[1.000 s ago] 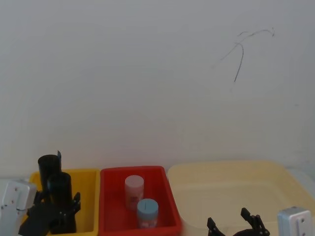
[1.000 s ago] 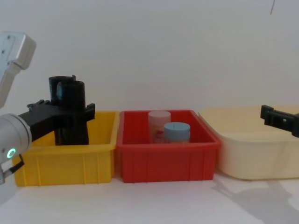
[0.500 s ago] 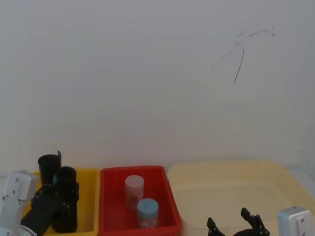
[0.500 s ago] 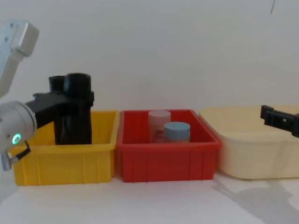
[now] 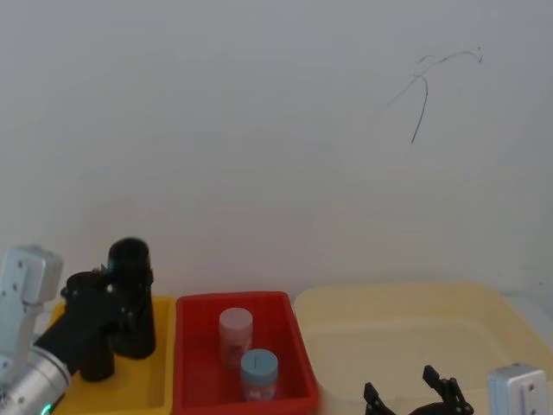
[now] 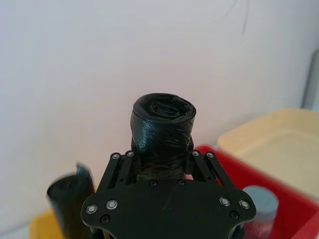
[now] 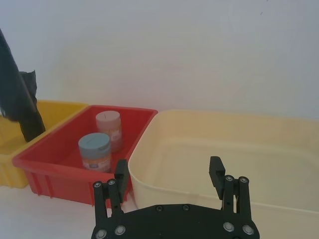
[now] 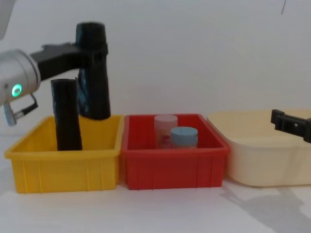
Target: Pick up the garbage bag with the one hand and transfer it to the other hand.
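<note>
**Materials and finishes**

- Garbage bag [image 6: 163, 130]: black plastic film, glossy, creased where it is wound at the top.
- Slimmer roll [image 8: 66, 114]: black film, matt.
- Yellow bin [image 8: 63, 170], red bin [image 8: 172, 170]: moulded plastic, smooth, slight sheen.
- Cream tub [image 8: 262, 162]: smooth plastic, duller finish.
- Pink jar [image 8: 165, 125], blue-lidded jar [image 8: 183, 137]: pale, matt-looking plastic.
- Left tool [image 6: 162, 162], right tool [image 7: 168, 167]: matt black plates with bright metal screw heads.
- Left arm joint [image 8: 19, 80]: silver, satin.
- Surface [image 8: 170, 213]: white, matt.

Table [image 8: 160, 213]: white, three containers in a row.
Left: yellow bin [image 8: 63, 170].
Middle: red bin [image 8: 175, 170], just beside the yellow.
Right: cream tub [image 8: 262, 165], beside the red.
</note>
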